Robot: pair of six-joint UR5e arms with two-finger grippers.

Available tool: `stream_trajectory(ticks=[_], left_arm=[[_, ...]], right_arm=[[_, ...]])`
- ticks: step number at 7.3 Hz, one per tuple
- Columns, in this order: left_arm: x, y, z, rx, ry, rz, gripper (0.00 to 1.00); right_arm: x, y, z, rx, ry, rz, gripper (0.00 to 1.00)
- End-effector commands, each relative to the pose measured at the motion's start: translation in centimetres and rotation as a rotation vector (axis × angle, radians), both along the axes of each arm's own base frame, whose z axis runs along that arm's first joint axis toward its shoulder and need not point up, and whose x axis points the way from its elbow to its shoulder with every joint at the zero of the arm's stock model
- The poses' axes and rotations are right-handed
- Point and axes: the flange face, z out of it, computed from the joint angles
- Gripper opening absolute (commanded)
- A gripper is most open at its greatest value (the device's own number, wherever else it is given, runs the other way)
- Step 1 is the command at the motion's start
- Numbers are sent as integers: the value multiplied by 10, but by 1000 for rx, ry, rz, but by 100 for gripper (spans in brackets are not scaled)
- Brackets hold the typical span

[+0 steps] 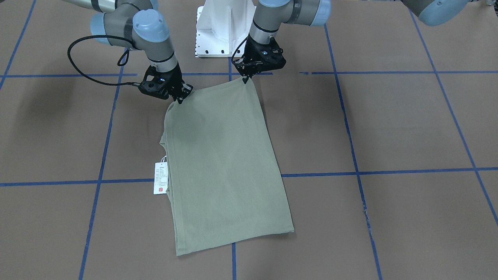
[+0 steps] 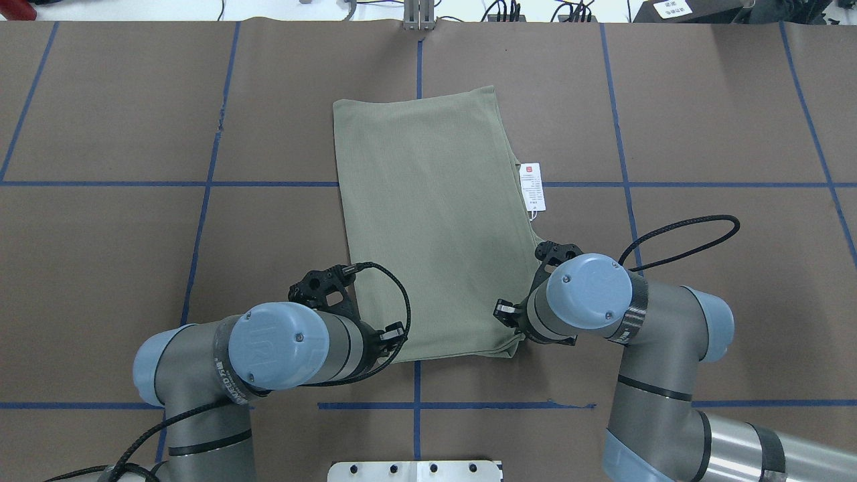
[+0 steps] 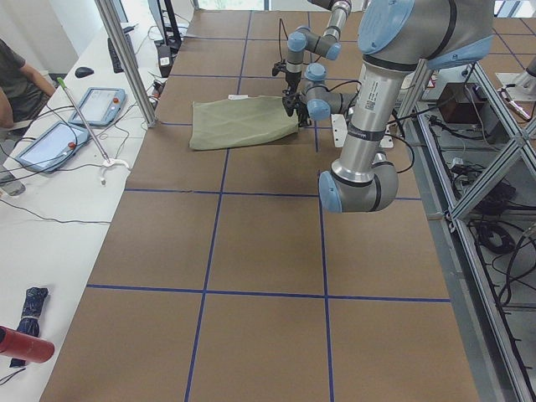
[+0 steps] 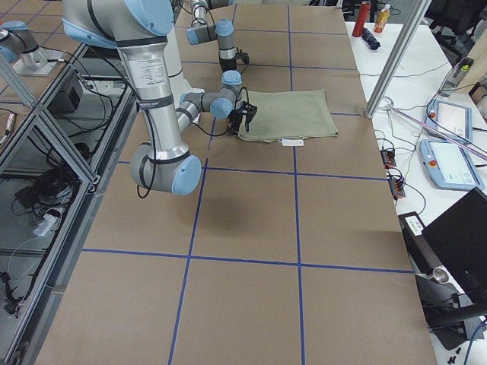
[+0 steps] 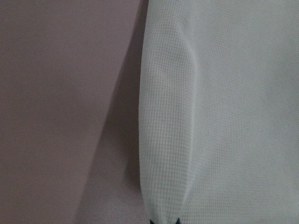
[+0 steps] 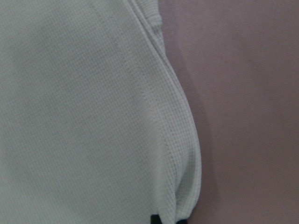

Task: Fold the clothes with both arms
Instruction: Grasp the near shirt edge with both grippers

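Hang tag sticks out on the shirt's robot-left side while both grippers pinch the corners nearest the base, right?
No, the overhead view shows the hang tag on the robot's right side of the shirt; the left gripper and right gripper do pinch those corners.

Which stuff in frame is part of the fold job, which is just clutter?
Job: green shirt with hang tag; left pincer and right pincer, each shut on a shirt corner.
Clutter: white pedestal base; tablets and red cylinder on the side bench.
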Motion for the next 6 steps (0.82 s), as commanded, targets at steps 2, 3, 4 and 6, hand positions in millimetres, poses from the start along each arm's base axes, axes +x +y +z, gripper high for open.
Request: stream_trajectory(ticks=[2,3,4,6], left_arm=[[-1,0,-1,0,2,0,0],[-3,1,0,0,2,0,0],[-10,3,-3,5,11,-1,0],[-25,30,-12,7,16,34,0]], right_arm=[[-4,-1,-18,10,-30,2,0],[-2,-2,-21,6,-38,10,0],[0,0,-23,-9,-47,18,0],[17,13,-44,-35,-110,-29,0]])
